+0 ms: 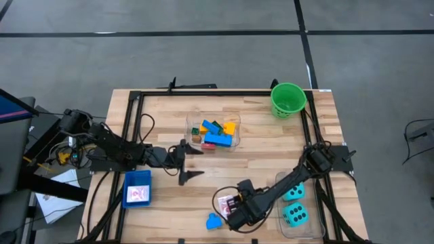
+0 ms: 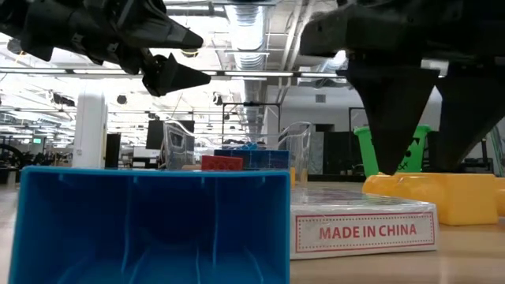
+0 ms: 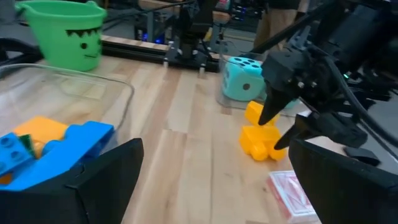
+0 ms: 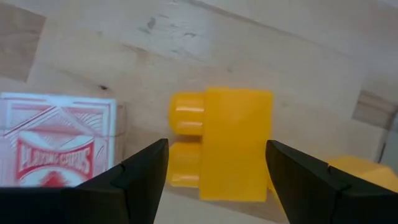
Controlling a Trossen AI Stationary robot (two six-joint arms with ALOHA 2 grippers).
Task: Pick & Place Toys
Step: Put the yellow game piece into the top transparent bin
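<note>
- High view: my right end effector (image 1: 234,218) hangs low over the surface (image 1: 169,115) near its front edge, beside a card pack (image 1: 226,202); my left end effector (image 1: 193,163) waits spread wide beside the clear tub (image 1: 234,122) of bricks.
- Low view: the card pack (image 2: 363,229) lies just beside a yellow brick (image 2: 442,193).
- Left wrist view: my right end effector's fingers (image 3: 270,112) straddle the yellow brick (image 3: 261,138).
- Right wrist view: my fingers (image 4: 146,168) stand apart on either side of the yellow brick (image 4: 233,143), not clamped.

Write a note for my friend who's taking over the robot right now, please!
Left gripper: open, empty, hovering mid-table near the clear tub.
Right gripper: open, straddling the yellow brick, not yet closed on it.
Card deck lies beside that brick; another sits in the blue tray.
Done: several bricks in the clear tub, two teal dice in the right-hand tub.
Left: yellow brick, card deck, blue piece.
</note>
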